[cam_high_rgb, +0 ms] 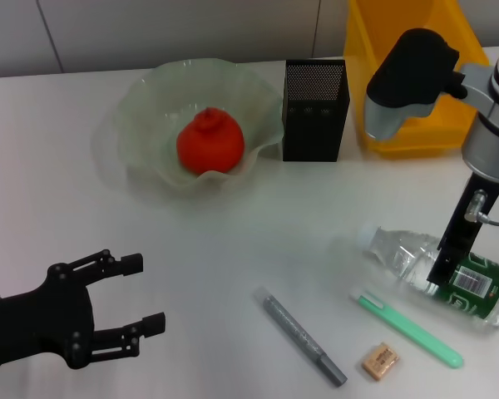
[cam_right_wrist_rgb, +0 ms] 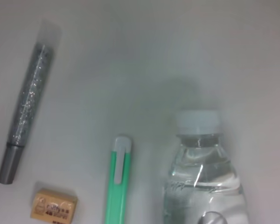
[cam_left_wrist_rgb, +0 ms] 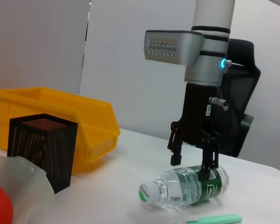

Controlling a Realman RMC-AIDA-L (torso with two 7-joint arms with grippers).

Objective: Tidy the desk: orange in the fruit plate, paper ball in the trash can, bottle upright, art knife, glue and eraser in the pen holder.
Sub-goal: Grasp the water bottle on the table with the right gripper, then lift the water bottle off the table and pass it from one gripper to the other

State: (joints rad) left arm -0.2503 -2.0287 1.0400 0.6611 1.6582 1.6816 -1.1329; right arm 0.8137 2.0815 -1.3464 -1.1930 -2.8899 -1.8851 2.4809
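On the white bench (cam_high_rgb: 233, 274), the bottle (cam_high_rgb: 445, 274) lies on its side at the robot's right, cap pointing toward the middle. The right hand (cam_high_rgb: 442, 270) is down over its green-labelled end. The head view hides the fingers behind the black wrist link, but the left wrist view shows the right hand (cam_left_wrist_rgb: 192, 161) from the side: one finger is above the bottle (cam_left_wrist_rgb: 184, 186) near its clear shoulder, the other hovers above the green label, so the hand is open above the bottle rather than clenched on it.

The right wrist view shows none of its own fingers; it looks straight down on the bottle's (cam_right_wrist_rgb: 203, 172) white cap and clear neck, with the green art knife (cam_right_wrist_rgb: 116, 184) just beside it, the grey glitter glue (cam_right_wrist_rgb: 25, 105) farther off, and the eraser (cam_right_wrist_rgb: 53, 204) near the glue's cap end. The head view sets the same three on the near bench: art knife (cam_high_rgb: 407, 328), glue (cam_high_rgb: 303, 337) and eraser (cam_high_rgb: 380, 362) between their near ends.

The orange (cam_high_rgb: 209, 141) sits in the fruit plate (cam_high_rgb: 141, 100) at the far side. The pen holder (cam_high_rgb: 314, 112) stands just beside the plate, and the trash can (cam_high_rgb: 374, 41) stands beyond it to the right. The left hand (cam_high_rgb: 121, 307) hovers over the near left of the bench, fingers spread and holding nothing.
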